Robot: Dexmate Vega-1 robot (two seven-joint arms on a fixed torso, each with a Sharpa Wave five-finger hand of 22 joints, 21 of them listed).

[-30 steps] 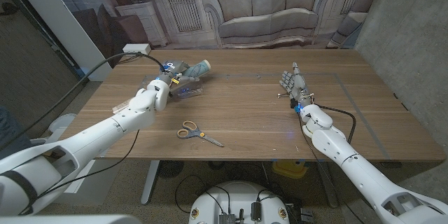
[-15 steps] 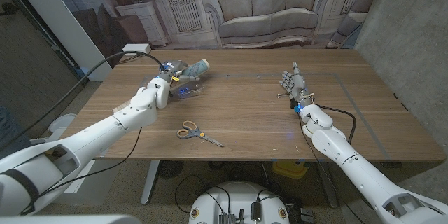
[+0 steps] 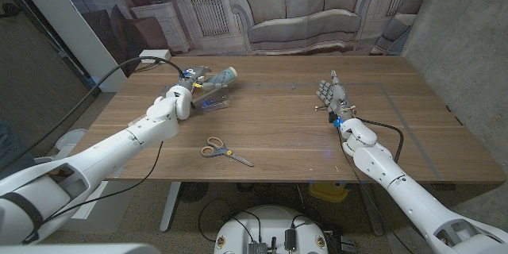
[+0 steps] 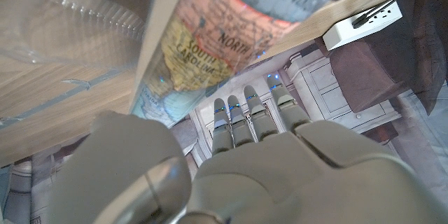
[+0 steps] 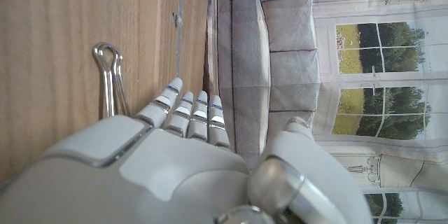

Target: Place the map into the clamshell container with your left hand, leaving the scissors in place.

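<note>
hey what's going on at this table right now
A two-armed robot is working at a wooden table. Its left robot hand holds a rolled-up map over a clear clamshell container near the far left corner; the left wrist view shows the map's print against the clear plastic. Scissors lie untouched near the front edge. The right robot hand stands idle on the right, holding nothing, with a metal clip beside it.

A metal binder clip (image 5: 108, 77) lies on the wooden table (image 3: 278, 135), and a white power strip (image 3: 154, 54) sits at its far-left corner.
</note>
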